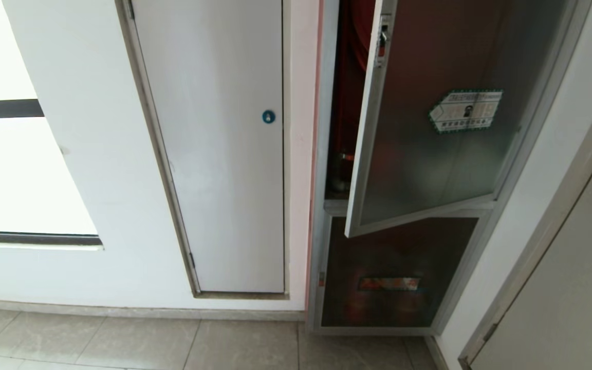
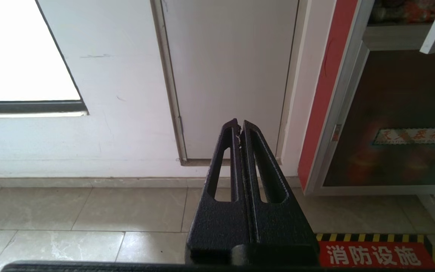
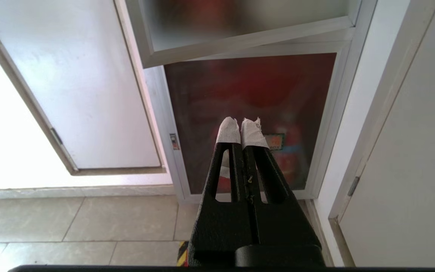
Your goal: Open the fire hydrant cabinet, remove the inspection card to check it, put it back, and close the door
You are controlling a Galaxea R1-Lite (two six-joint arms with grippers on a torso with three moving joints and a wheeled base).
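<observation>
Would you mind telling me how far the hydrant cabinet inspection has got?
Looks done: the door stands partly ajar, showing a strip of the fire hydrant cabinet and its red interior. In hand: nothing; the left gripper and right gripper both hang low with jaws shut and empty. No inspection card is in sight, so whether checking it is still left, or only closing the door, cannot be told.

You have a white panel door [image 1: 214, 149] in the centre-left of the head view, its small blue round lock [image 1: 269, 116] near the right edge. A bright window [image 1: 13, 169] fills the far left. Grey floor tiles [image 1: 136, 344] run along the bottom. At the lower right of the left wrist view, a red floor marking [image 2: 372, 255] carries white Chinese characters and a yellow-black striped border
</observation>
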